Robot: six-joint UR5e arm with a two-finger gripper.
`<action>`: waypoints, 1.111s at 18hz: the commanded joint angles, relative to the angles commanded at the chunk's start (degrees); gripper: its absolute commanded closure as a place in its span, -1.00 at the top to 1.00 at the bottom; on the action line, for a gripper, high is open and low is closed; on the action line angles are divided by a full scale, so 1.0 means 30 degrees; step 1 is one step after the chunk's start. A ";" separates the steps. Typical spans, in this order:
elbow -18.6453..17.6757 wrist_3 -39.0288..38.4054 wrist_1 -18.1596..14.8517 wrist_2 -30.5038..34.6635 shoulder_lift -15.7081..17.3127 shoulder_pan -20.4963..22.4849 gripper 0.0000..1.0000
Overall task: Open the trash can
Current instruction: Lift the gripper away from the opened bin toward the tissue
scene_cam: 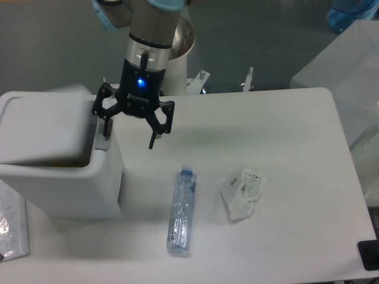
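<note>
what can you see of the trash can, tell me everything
The trash can is a large boxy white bin, plastic by the look, with rounded corners, standing upright at the table's left edge. Its flat lid is tilted up and motion-blurred, with a dark gap under its front edge. A grey push tab sits at the right rim, where one finger of the open claw reaches it.

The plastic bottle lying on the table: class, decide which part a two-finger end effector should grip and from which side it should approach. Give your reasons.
Grip the plastic bottle across its middle, coming straight down from above. It lies flat on the table, blue cap pointing away from the camera, so its long sides face left and right with bare table beside them. The crumpled wrapper lies apart on its right. The clear body looks thin, so it would probably dent under firm squeezing.
</note>
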 joint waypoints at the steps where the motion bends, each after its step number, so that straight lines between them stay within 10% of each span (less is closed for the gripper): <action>1: 0.0058 0.0000 0.0029 0.0000 0.0029 0.0000 1.00; 9: 0.1726 0.0058 0.0205 -0.0059 -0.0408 0.2045 1.00; 20: 0.2226 0.8432 0.0613 0.1550 -0.5210 0.7733 1.00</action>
